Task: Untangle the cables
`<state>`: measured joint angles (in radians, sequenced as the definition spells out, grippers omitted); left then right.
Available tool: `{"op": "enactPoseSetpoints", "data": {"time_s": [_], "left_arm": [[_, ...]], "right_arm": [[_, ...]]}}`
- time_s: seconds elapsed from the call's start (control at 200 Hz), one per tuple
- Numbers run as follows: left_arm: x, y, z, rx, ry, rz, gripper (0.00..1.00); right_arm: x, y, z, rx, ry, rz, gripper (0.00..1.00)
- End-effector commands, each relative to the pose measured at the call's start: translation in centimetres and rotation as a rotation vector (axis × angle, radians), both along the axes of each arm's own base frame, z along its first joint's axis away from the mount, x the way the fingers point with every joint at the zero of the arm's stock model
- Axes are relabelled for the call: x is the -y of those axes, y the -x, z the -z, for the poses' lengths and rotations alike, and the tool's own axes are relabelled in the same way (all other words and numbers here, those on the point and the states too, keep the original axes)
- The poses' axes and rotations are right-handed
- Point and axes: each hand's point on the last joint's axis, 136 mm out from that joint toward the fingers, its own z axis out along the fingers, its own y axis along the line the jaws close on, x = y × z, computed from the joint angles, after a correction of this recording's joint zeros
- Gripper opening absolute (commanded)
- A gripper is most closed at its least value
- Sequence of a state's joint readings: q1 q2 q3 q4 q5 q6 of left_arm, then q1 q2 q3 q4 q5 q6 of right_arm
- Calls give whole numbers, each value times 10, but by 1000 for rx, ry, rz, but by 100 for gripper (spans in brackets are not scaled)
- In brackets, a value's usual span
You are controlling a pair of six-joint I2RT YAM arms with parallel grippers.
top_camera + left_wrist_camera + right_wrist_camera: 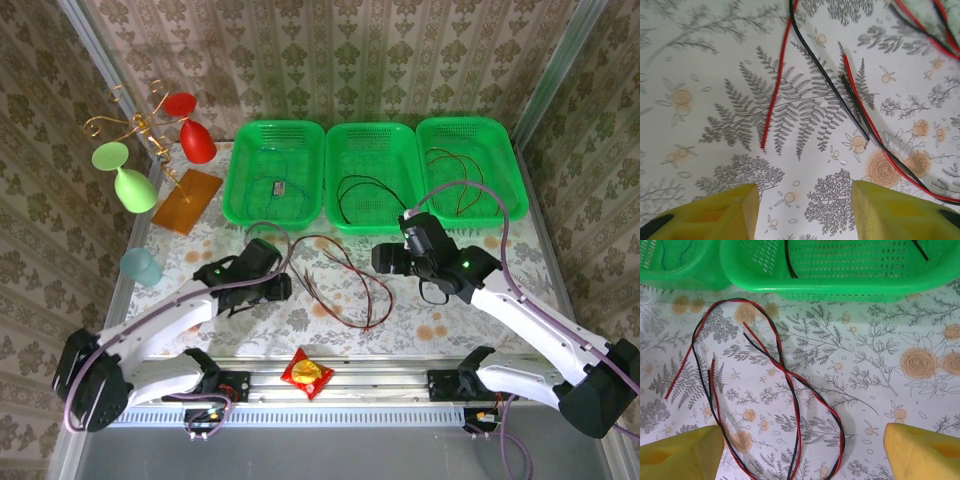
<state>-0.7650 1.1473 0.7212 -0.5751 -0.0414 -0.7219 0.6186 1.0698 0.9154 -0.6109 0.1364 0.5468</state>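
Roughly halfway, by the look of it: cables [368, 179] are already laid in each of the green baskets [372, 127] lined up along the far edge of the table [450, 312]. The red cable [776, 85] and black cable [832, 85] are left looped over each other mid-table. The left gripper [804, 192] and right gripper [802, 440] are both held open above that pair, the right one wider, and nothing is gripped yet.
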Motion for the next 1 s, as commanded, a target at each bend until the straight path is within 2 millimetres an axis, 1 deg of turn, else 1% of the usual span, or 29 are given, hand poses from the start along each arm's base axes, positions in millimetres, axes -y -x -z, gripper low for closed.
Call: {"op": "enactPoseSetpoints", "data": {"time_s": [0.0, 0.09, 0.175, 0.275, 0.415, 0.535, 0.64, 0.685, 0.785, 0.87, 0.995], "left_arm": [[17, -14, -4, -4, 4, 5, 50], [17, -21, 3, -33, -70, -17, 48], [19, -28, 5, -28, -122, -31, 45], [26, -36, 6, -12, -135, -41, 42], [32, -43, 16, -23, -166, -50, 40], [33, -54, 21, 9, -174, -97, 32], [36, -63, 23, 30, -181, -117, 30], [38, -66, 25, 34, -192, -120, 28], [39, -71, 31, 25, -224, -122, 26], [43, -74, 35, 14, -232, -112, 26], [44, -77, 41, -14, -253, -108, 26]], "right_arm": [[4, -2, 1, 12, 5, 48, 84], [6, -3, -2, 25, 19, 46, 85], [8, -3, -1, 30, 33, 43, 85], [9, -3, -1, 33, 42, 36, 86], [10, -2, -2, 42, 43, 26, 87], [10, -2, -8, 68, 29, 19, 88], [12, -4, -10, 76, 33, 19, 88], [12, -5, -11, 80, 34, 19, 88], [15, -6, -10, 82, 33, 21, 89], [18, -7, -6, 77, 37, 28, 89], [23, -6, -2, 67, 28, 36, 89]]}}
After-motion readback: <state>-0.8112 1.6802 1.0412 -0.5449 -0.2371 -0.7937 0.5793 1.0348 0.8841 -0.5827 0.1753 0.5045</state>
